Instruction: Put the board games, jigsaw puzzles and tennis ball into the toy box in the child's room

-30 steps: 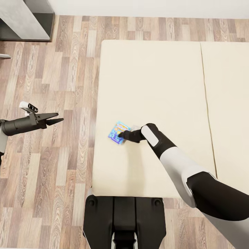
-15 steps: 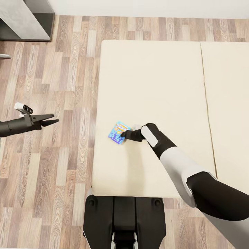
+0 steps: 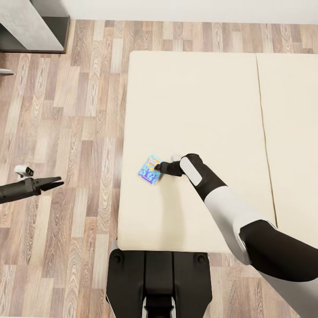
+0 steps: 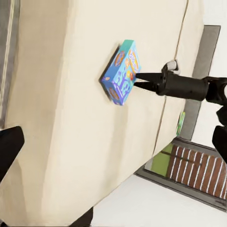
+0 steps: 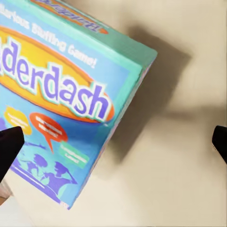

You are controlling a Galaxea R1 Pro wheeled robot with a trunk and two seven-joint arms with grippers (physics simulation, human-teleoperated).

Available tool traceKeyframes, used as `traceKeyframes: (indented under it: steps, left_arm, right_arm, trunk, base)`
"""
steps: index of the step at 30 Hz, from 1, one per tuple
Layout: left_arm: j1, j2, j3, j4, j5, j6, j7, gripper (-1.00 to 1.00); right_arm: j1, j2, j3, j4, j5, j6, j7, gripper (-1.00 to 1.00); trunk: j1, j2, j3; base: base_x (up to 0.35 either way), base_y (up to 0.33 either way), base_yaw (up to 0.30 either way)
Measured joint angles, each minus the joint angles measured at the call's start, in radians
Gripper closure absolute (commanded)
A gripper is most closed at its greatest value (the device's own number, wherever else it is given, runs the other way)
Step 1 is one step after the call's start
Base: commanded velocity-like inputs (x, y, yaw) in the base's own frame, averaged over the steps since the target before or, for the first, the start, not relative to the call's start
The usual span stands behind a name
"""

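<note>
- At the bed's near-left part, the right pincer is down at the mattress with its jaws apart. The right wrist view shows them spread wide, one on either side of the picture, and clamped on nothing.
- Just ahead of it lies the small blue board game, lettered "Balderdash" in the right wrist view. The pincer's tips are at the box's right edge. Whether they touch it I cannot tell from the left wrist view.
- The box rests on the bed, near its left edge and well short of the seam line, so by my reading the grasp is not yet made.
- Well away to the left, the left pincer hangs low over the wooden floor. Its jaws are wide apart and hold nothing.
- Progress, as I judge it: early on this toy at least. The pincer has reached the game but has not closed on or lifted it.
- Left to do for this box: close on it, lift it, carry it to the desk and set it in the toy box.
- How many other toys are already in the toy box I cannot tell, and no second game lies on the stretch of bed seen from the head.
</note>
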Motion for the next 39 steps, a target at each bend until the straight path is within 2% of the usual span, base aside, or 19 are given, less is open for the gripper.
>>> traceKeyframes:
  steps: [8, 13, 26, 39]
  left_arm:
    - [0.010, 0.019, 0.000, 0.188, 0.000, -0.141, 0.000, -1.00]
    - [0.012, 0.071, 0.000, 0.228, 0.004, -0.190, 0.000, -1.00]
    - [0.012, 0.086, 0.000, 0.237, 0.005, -0.200, 0.000, -1.00]
    - [0.011, 0.096, 0.003, 0.233, 0.008, -0.191, 0.000, -1.00]
  right_arm:
    - [0.000, 0.000, 0.002, -0.052, -0.004, 0.005, -0.060, -1.00]
    - [0.000, 0.000, 0.002, -0.071, -0.006, 0.006, -0.076, -1.00]
    - [0.000, 0.000, 0.002, -0.075, -0.008, 0.003, -0.080, -1.00]
    - [0.000, 0.000, 0.002, -0.072, -0.007, 0.003, -0.080, -1.00]
  trunk:
    - [0.000, 0.000, 0.000]
    - [0.000, 0.000, 0.005]
    - [0.000, 0.000, 0.022]
    - [0.000, 0.000, 0.021]
  base:
    - [0.000, 0.000, 0.000]
    - [0.000, 0.000, 0.000]
    - [0.000, 0.000, 0.000]
    - [0.000, 0.000, 0.000]
